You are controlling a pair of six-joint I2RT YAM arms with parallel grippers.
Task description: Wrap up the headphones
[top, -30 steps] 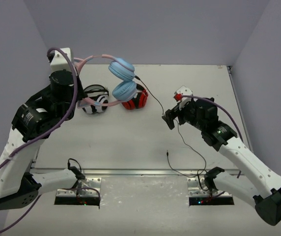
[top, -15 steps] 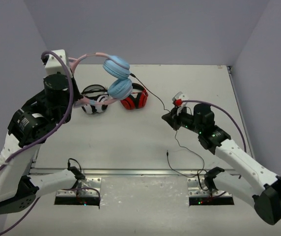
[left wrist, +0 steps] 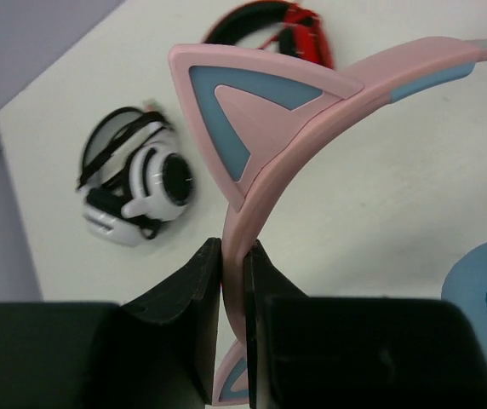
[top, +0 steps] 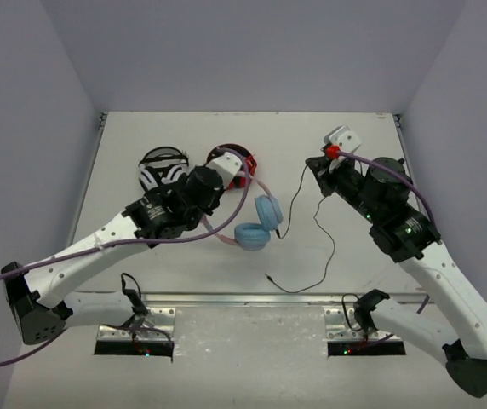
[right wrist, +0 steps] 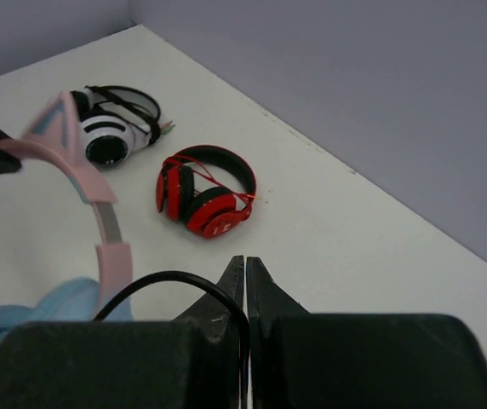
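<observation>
Since the earlier frame, the left arm has swung down, bringing the headphones (top: pixel 256 223) from high at the rear to low at the middle of the tabletop (top: pixel 371 136), in front of the red headphones (right wrist: pixel 203 198) and the black-and-white headphones (left wrist: pixel 141 183). On the pink headband, beside a cat ear, the left claw (left wrist: pixel 233 249) is clamped tight. Fully closed, the right claw (right wrist: pixel 245 264) now pinches the thin black cable (top: pixel 327 243), which rises from the blue earcups to it, then trails toward the front edge.
</observation>
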